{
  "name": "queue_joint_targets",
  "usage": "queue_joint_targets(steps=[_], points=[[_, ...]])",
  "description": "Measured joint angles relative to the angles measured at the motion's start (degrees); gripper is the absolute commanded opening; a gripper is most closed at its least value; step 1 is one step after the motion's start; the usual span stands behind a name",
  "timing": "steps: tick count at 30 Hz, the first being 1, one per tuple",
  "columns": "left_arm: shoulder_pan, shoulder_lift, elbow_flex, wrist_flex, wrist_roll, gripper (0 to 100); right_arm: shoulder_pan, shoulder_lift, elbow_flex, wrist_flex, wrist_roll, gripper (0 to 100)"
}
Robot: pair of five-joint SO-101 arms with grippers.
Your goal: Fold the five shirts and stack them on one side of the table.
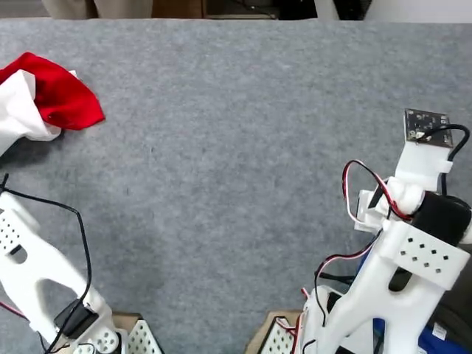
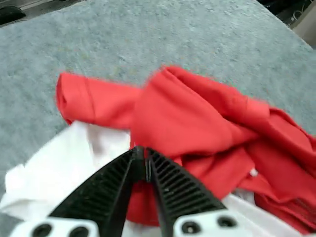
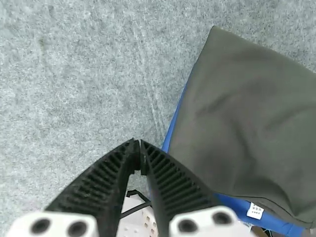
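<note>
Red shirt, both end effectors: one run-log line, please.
red shirt crumpled on white shirt | left end effector shut over them | right end effector shut beside dark shirt on blue shirt

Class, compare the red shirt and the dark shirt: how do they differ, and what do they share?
The red shirt is crumpled and creased; the dark shirt lies folded flat. The red shirt lies on a white shirt, the dark shirt on a blue shirt. Both are on the grey table.

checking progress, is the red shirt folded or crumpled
Crumpled. The red shirt lies bunched in loose wrinkles on a white shirt, with no flat, squared edges.
</note>
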Motion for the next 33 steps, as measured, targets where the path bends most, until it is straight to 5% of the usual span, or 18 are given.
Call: queue_joint_targets(steps=[17,26,30,33], points=[[2.1,-3.7,-0.1,13.4,-0.3,2,0.0,0.0,0.0,0.0,0.0,0.5],[-2.5,-1.2,-0.1,-0.5,-0.3,22,0.0,0.0,3.4,0.0,0.0,0.5],[-2.3,4.8,-0.1,-6.9,-0.9,19,0.0,0.0,4.7,0.0,0.0,0.5],[-1.1,9.0,-0.2,-10.3,-6.1,7,0.0,0.0,4.7,0.0,0.0,0.5]])
